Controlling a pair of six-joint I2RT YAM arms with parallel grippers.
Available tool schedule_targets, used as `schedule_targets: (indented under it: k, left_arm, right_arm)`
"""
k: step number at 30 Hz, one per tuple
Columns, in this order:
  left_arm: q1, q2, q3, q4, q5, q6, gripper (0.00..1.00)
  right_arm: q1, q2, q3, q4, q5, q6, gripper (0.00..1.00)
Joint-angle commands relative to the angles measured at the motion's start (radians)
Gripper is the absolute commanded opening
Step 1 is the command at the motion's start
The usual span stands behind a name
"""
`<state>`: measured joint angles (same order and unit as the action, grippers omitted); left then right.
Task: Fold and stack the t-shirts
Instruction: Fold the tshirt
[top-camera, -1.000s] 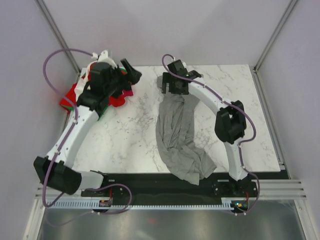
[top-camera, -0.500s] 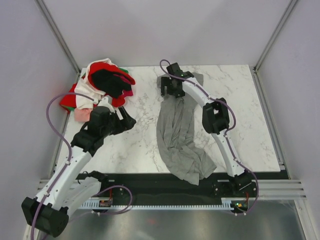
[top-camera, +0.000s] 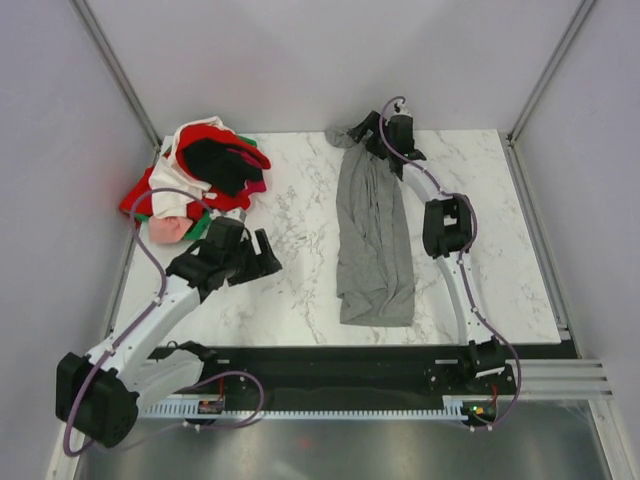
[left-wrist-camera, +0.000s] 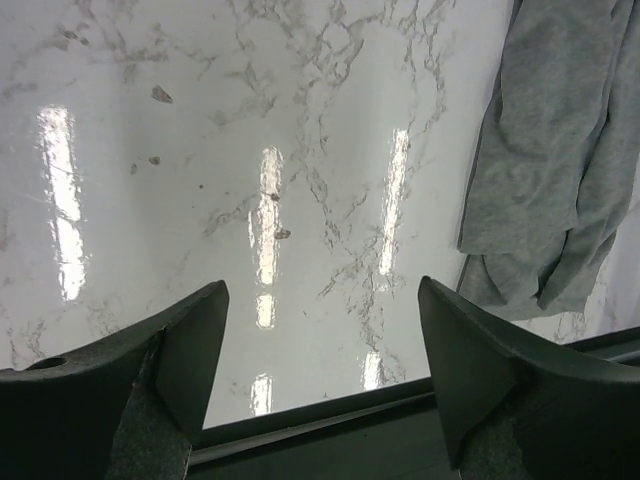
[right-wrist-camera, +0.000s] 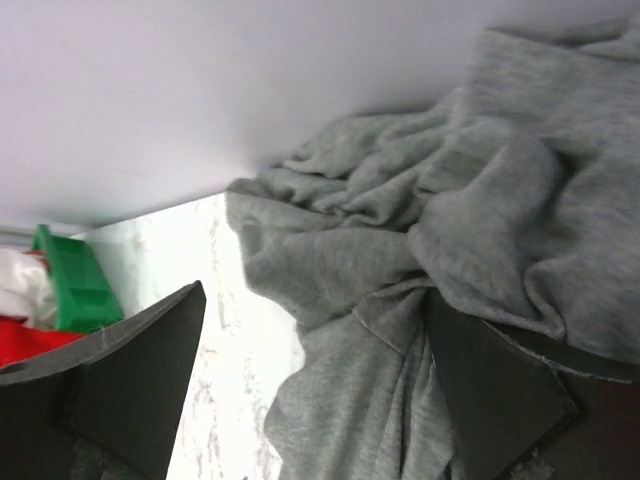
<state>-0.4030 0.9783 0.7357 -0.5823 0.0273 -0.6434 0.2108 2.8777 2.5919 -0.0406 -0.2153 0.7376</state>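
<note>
The heather-grey t-shirt (top-camera: 372, 230) lies stretched in a long bunched strip from the far table edge toward the near edge. My right gripper (top-camera: 378, 130) is at its far end by the back wall, jaws wide apart, with bunched grey cloth (right-wrist-camera: 450, 220) between the fingers and draped over the right one. My left gripper (top-camera: 258, 256) is open and empty over bare marble, left of the shirt; its wrist view (left-wrist-camera: 320, 290) shows the shirt's near end (left-wrist-camera: 560, 180) at the right. A pile of red, white, black, pink and green t-shirts (top-camera: 200, 170) sits at the far left corner.
The marble table (top-camera: 290, 290) has a black strip along its near edge (left-wrist-camera: 330, 420). Pale walls close the back and sides. The pile's green cloth (right-wrist-camera: 70, 285) and red cloth (right-wrist-camera: 20, 345) show at the left of the right wrist view.
My right gripper moved toward the far edge, dragging the grey shirt out into a straighter strip. My left arm left the pile and came down to the marble centre-left.
</note>
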Motion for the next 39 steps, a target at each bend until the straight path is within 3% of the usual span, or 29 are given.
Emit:
schedule_targets:
  k: [1,9,13,16,22,26,29,34,39]
  left_arm:
    - [-0.066,0.042,0.048,0.002,-0.023,-0.071,0.84]
    - [-0.298,0.115,0.042,0.032,-0.075,-0.209,0.84]
    - [-0.376,0.135,-0.024,0.116,-0.046,-0.305,0.82]
    - [-0.433,0.160,-0.050,0.163,-0.046,-0.357,0.80]
    - [-0.488,0.315,-0.053,0.326,-0.003,-0.452,0.76]
    - [-0.511,0.402,-0.015,0.389,-0.004,-0.484,0.73]
    - [-0.522,0.480,0.028,0.394,-0.015,-0.487,0.70]
    - [-0.556,0.574,0.067,0.397,-0.024,-0.513,0.65]
    - [-0.557,0.602,0.048,0.414,-0.058,-0.542,0.63]
  right_arm:
    - [0.056,-0.140,-0.167,0.229,-0.098,0.039,0.98]
    - [0.039,-0.736,-0.545,0.067,-0.095,-0.147,0.98]
    - [-0.007,-1.027,-0.919,-0.016,0.011,-0.195,0.98]
    - [-0.022,-1.239,-1.178,-0.171,0.133,-0.213,0.98]
    - [-0.021,-1.581,-1.680,-0.363,0.209,-0.109,0.83]
    - [-0.021,-1.799,-1.871,-0.459,0.264,-0.049,0.73]
    - [-0.021,-1.853,-1.967,-0.473,0.246,-0.029,0.70]
    - [-0.022,-1.792,-2.114,-0.371,0.105,0.000,0.63]
    - [-0.005,-1.772,-2.194,-0.306,0.050,0.012,0.62]
